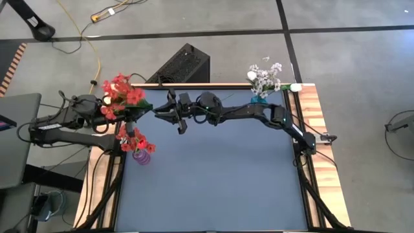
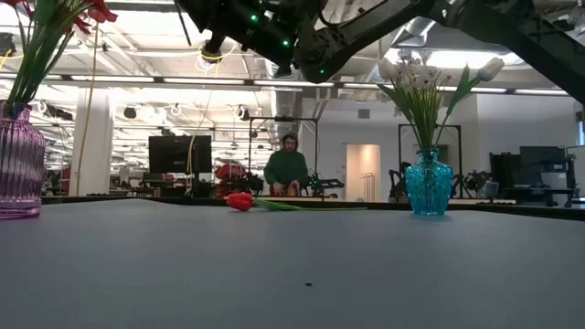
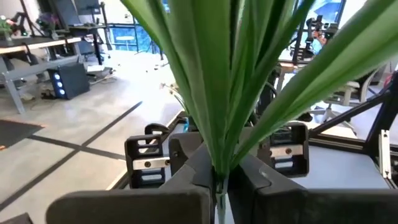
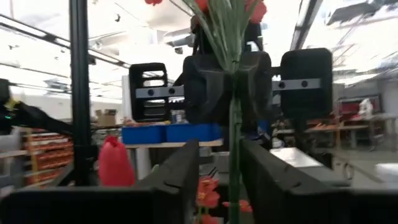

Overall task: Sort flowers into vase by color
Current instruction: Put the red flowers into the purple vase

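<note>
No writing is showing anywhere; at the table's far left the left gripper [image 1: 133, 114] is reaching rightward, its dark fingers [image 3: 199, 177] pinching the thin green stem of a cluster of small red blossoms [image 1: 121, 92] above a ribbed pink glass vase [image 1: 141, 155] holding more red flowers. Just to its right, the right gripper [image 1: 173, 111] is stretching leftward across the far edge, its fingers [image 4: 180, 171] standing parted around that same stem [image 4: 234, 146]. A red tulip bud [image 2: 240, 201] is lying on the smooth grey table [image 1: 213, 175], and a faceted teal glass vase [image 1: 259, 98] of white flowers is standing at the far right.
</note>
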Controlling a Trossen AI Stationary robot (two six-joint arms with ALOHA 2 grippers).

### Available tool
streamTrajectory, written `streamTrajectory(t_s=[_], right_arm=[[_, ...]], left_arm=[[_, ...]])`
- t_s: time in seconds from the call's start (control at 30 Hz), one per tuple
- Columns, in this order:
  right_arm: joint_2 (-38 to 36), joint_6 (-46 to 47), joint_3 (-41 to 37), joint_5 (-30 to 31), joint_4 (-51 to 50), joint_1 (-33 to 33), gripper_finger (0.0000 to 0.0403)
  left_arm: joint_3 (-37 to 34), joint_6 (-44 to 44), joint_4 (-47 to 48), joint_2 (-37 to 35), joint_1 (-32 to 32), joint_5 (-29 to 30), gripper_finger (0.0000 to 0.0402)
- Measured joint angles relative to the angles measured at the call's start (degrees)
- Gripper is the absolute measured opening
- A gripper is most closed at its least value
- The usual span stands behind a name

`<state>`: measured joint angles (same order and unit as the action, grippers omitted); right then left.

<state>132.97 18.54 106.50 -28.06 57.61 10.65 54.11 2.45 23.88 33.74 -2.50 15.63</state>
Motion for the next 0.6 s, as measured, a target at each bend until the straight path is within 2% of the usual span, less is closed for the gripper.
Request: streamTrajectory(t_s=[0.07, 0.2, 0.3, 0.43, 0.6], right_arm=[[-0.2, 1.22, 0.0, -1.96, -0.49, 0.31, 0.0162], [-0.71, 5.33, 0.0, -11.41, -0.5, 2.13, 0.0204], [-0.71, 12.38, 0.0, -20.24, 1.32, 4.06, 0.0222], [-0.75, 19.75, 0.0, -28.76, 2.1, 6.28, 0.0226], [-0.75, 21.14, -0.02, -30.84, 2.05, 6.63, 0.0218]], left_arm=[[-0.01, 0.33, 0.14, 0.0, 0.0, 0.15, 0.0006], [1.8, 0.69, 3.11, -0.35, 0.02, 0.55, 0.0003], [6.93, 1.57, 10.28, -1.12, -0.02, 6.21, 0.0003], [13.73, 6.11, 21.08, -2.55, -0.02, 8.18, 0.0003], [15.47, 13.98, 34.69, -4.58, -0.02, 8.31, 0.0003]])
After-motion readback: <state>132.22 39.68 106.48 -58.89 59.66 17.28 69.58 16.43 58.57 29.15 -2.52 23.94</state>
